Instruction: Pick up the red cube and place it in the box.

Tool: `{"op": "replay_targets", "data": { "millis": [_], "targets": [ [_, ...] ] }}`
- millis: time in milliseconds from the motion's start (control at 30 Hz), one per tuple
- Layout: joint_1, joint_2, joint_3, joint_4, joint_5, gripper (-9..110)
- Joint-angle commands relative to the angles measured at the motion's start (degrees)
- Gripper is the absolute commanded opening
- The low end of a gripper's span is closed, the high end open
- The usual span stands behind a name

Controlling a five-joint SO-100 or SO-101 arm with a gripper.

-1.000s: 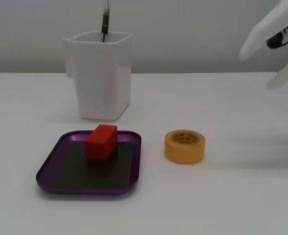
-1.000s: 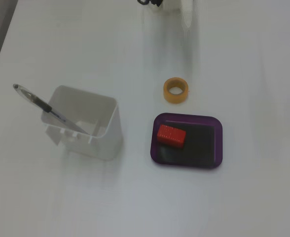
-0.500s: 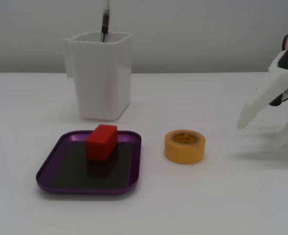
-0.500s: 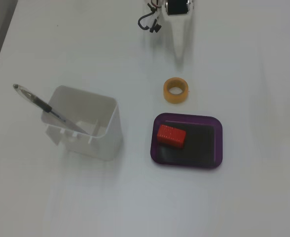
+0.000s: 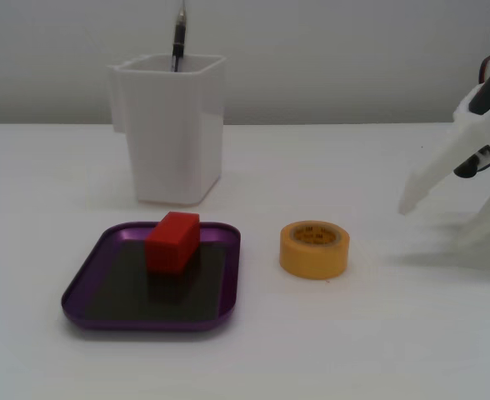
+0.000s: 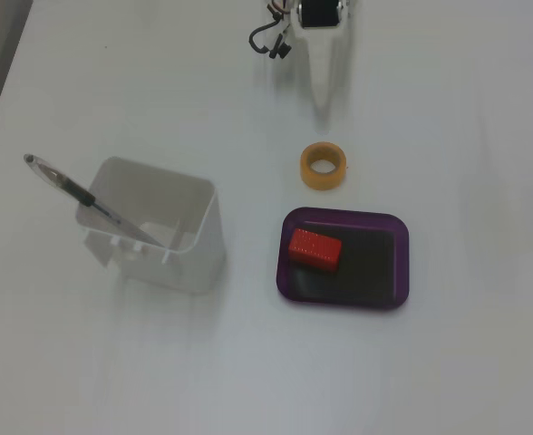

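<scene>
The red cube (image 5: 173, 241) lies inside the box (image 5: 87, 287), a shallow purple tray, at its far end and resting on the dark floor; it also shows in a fixed view from above (image 6: 314, 249), in the left part of the box (image 6: 398, 263). My white gripper (image 5: 435, 223) is at the right edge, low over the table and well apart from the box, with its jaws spread and nothing between them. From above, the gripper (image 6: 324, 104) points toward the tape roll and its two fingers overlap.
A yellow tape roll (image 5: 314, 248) lies flat between the box and the gripper, also seen from above (image 6: 323, 167). A tall white square cup (image 5: 172, 125) holding a pen (image 5: 178, 37) stands behind the box.
</scene>
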State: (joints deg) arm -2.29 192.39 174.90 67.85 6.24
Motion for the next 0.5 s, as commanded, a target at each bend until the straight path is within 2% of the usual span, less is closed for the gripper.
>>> {"op": "replay_targets", "data": {
  "millis": [0, 467],
  "targets": [
    [0.35, 5.62, 0.35, -0.97, 0.26, 17],
    [0.44, 5.62, 0.35, -1.05, -2.46, 17]
  ]
}}
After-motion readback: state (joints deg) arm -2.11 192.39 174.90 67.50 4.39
